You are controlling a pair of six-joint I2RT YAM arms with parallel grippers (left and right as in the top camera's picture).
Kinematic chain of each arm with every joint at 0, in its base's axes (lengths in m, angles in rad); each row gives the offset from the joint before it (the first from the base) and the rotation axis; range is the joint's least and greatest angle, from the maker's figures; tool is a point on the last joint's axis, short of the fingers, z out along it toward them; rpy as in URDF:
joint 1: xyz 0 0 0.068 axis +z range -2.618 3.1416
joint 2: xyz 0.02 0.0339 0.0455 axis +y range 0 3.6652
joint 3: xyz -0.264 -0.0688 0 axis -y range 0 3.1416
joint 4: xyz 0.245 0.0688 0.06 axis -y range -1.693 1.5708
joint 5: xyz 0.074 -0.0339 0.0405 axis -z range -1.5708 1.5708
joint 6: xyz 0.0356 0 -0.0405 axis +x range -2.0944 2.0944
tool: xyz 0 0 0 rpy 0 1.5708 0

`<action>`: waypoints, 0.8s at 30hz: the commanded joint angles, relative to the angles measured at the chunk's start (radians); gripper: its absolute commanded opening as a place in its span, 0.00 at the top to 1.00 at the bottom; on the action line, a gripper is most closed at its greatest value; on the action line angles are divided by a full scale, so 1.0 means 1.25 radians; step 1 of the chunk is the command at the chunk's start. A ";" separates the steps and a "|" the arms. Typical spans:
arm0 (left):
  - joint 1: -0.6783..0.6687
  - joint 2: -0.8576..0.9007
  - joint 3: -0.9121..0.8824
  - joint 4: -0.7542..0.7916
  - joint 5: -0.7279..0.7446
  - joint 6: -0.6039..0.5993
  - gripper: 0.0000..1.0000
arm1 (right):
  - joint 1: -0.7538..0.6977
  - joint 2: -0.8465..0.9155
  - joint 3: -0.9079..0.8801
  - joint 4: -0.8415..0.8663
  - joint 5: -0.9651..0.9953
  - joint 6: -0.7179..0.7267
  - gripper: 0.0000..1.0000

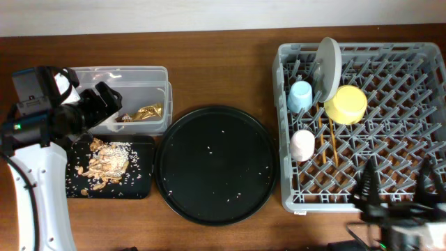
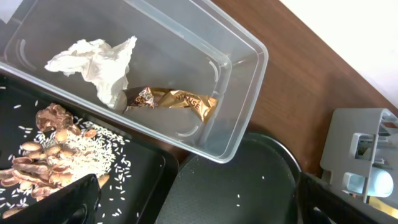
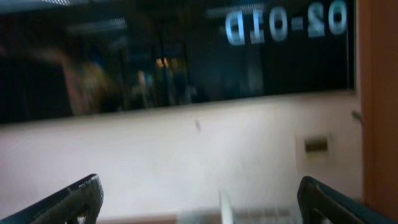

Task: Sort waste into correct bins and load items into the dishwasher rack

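The grey dishwasher rack (image 1: 411, 178) holds the light blue cup (image 1: 300, 96), the pink cup (image 1: 302, 145), the yellow bowl (image 1: 345, 104), the upright grey-green plate (image 1: 327, 66) and two chopsticks (image 1: 333, 146). The clear tub (image 1: 157, 73) holds the gold wrapper (image 1: 148, 112) and the white napkin (image 2: 99, 62); the wrapper shows in the left wrist view (image 2: 177, 99). The shallow black tray (image 1: 143, 185) holds tan scraps with rice (image 1: 106, 164). My left gripper (image 1: 104, 104) is open and empty above the tub's near edge. My right gripper (image 1: 397, 185) is open and empty at the rack's front right.
A large round black tray (image 1: 216, 164) with a few rice grains lies between the bins and the rack. The right wrist view points at a pale wall and a dark window. Bare wooden table lies behind the bins and in front of the round tray.
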 commanded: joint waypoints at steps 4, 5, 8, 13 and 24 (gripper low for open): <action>0.003 0.000 -0.001 0.002 -0.003 0.010 0.01 | -0.023 -0.019 -0.341 0.359 -0.042 0.006 0.02; 0.003 0.000 -0.001 0.002 -0.003 0.010 0.01 | -0.023 -0.019 -0.382 0.362 -0.042 0.006 0.02; 0.003 0.001 -0.001 0.002 -0.003 0.010 0.01 | -0.023 -0.019 -0.481 0.361 -0.042 0.009 0.02; 0.003 0.001 -0.001 0.002 -0.003 0.010 0.01 | -0.023 -0.019 -0.501 0.173 -0.057 0.000 0.02; 0.003 0.001 -0.001 0.002 -0.003 0.010 0.00 | -0.023 -0.019 -0.501 0.175 -0.060 0.000 0.02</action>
